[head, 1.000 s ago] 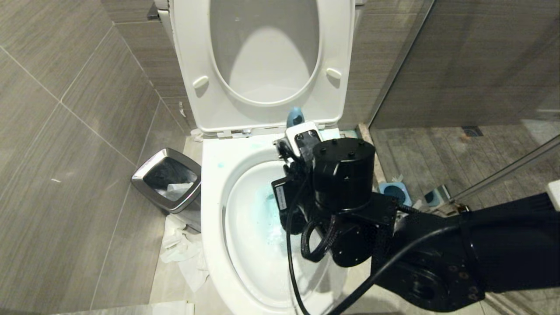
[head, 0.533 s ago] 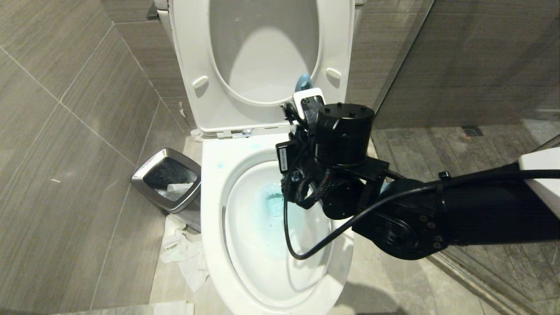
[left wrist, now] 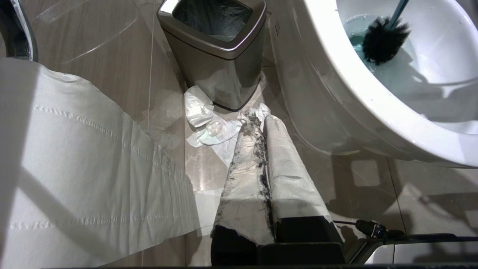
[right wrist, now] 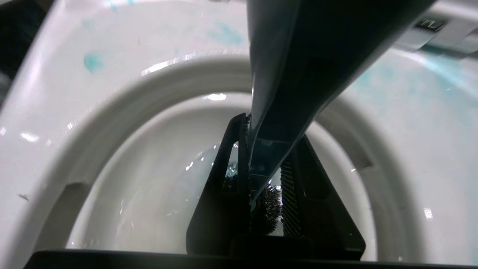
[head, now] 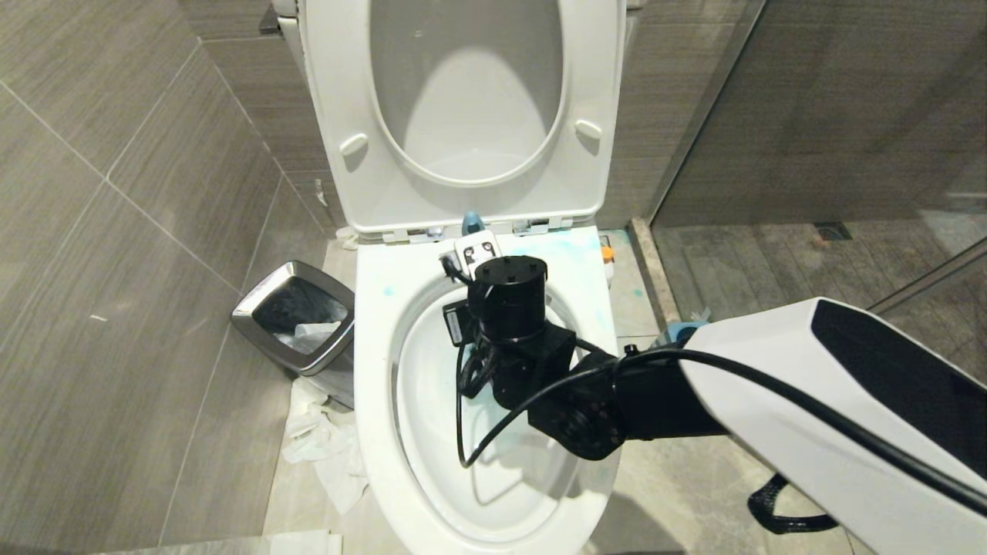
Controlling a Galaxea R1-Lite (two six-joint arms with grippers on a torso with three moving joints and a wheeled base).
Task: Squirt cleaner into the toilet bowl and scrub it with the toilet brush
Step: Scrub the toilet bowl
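Note:
The white toilet bowl (head: pixel 376 362) stands with seat and lid (head: pixel 478 193) raised. My right arm reaches over it from the right, and its wrist (head: pixel 505 304) hides the fingers from the head view. In the right wrist view my right gripper (right wrist: pixel 269 130) is shut on the slate-blue handle (right wrist: pixel 291 74) of the toilet brush. The handle's end (head: pixel 472 223) pokes up near the hinges. Its black bristle head (left wrist: pixel 384 39) sits low in the bowl (left wrist: pixel 354 97), in turquoise cleaner (left wrist: pixel 357 48). Pale blue smears (head: pixel 574 250) mark the rim. My left gripper (left wrist: pixel 259 117) is parked, shut and empty.
A chrome-rimmed waste bin (head: pixel 297 327) stands left of the bowl, with crumpled tissue (head: pixel 320 439) on the floor beside it. A stitched white cloth hangs close to my left gripper. A glass shower partition (head: pixel 717 100) runs on the right.
My right arm rose with the brush, then swung left and down over the bowl. The handle's end dropped from in front of the seat to near the hinges. The left arm kept still.

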